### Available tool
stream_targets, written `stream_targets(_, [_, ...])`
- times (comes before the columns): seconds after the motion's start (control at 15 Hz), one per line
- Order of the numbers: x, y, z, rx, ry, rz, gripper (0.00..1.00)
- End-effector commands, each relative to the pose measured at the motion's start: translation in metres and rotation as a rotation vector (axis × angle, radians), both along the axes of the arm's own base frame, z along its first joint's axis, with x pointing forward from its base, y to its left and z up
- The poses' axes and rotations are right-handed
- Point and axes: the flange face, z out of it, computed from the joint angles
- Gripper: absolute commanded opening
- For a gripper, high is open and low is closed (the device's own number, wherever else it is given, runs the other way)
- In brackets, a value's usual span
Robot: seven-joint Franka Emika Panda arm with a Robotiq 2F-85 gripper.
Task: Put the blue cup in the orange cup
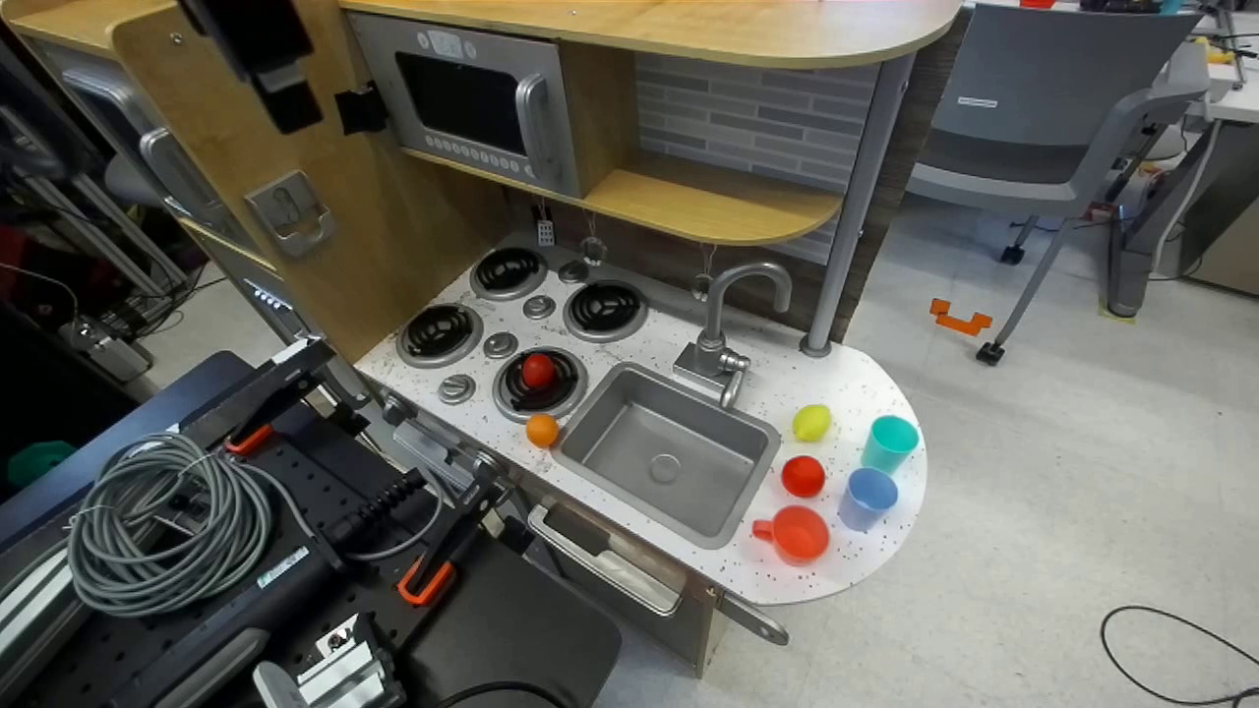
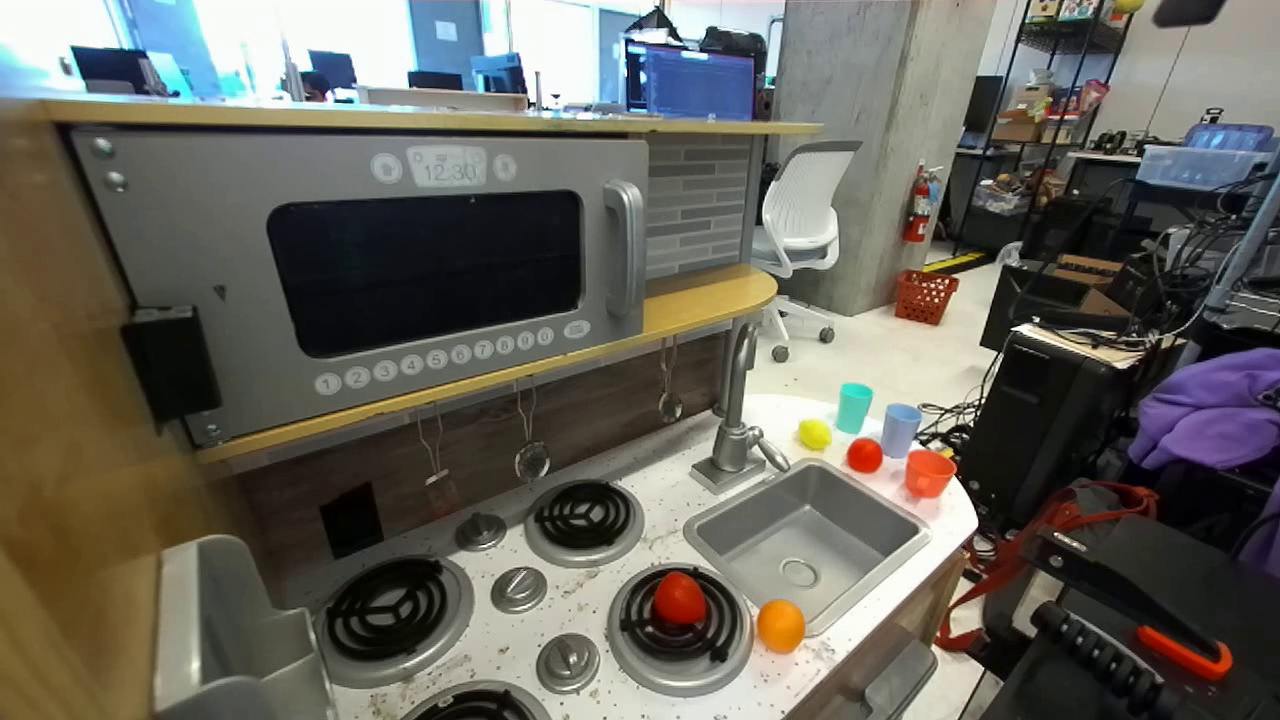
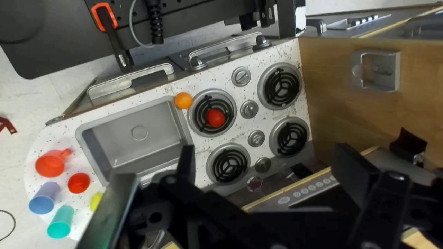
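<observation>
The blue cup (image 1: 868,500) stands upright near the rounded end of the white counter. It also shows in an exterior view (image 2: 900,430) and at the left of the wrist view (image 3: 44,198). The orange cup (image 1: 797,534), orange-red with a handle, stands near it, apart from it, closer to the front edge. It also shows in an exterior view (image 2: 929,473) and in the wrist view (image 3: 50,163). My gripper (image 3: 266,152) is open, with nothing between its wide-apart fingers. It is high above the counter, far from both cups. A dark part of it shows at upper left in an exterior view (image 1: 285,93).
A teal cup (image 1: 890,443), a round red object (image 1: 804,476) and a yellow lemon (image 1: 812,422) stand near the cups. The sink (image 1: 689,462) and tall faucet (image 1: 723,324) lie between them and the burners. A microwave (image 2: 420,270) and shelf (image 1: 718,202) overhang the back.
</observation>
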Motion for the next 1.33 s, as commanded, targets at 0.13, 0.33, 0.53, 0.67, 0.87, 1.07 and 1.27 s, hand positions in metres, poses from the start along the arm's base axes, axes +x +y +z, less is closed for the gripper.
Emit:
stream_targets(0.13, [0.074, -0.012, -0.021, -0.085, -0.039, 0.003, 1.0])
stream_targets(0.33, [0.1, -0.043, -0.038, -0.148, -0.036, 0.049, 1.0])
stream_targets(0.53, [0.116, -0.089, -0.053, -0.187, -0.047, 0.085, 1.0])
stream_targets(0.67, [0.122, -0.124, -0.062, -0.208, -0.066, 0.105, 1.0])
stream_targets(0.87, [0.131, -0.172, -0.075, -0.239, -0.101, 0.117, 1.0])
stream_targets(1.07, [0.139, -0.205, -0.094, -0.247, -0.108, 0.113, 1.0])
stream_targets(1.27, [0.146, -0.229, -0.123, -0.235, -0.097, 0.076, 1.0])
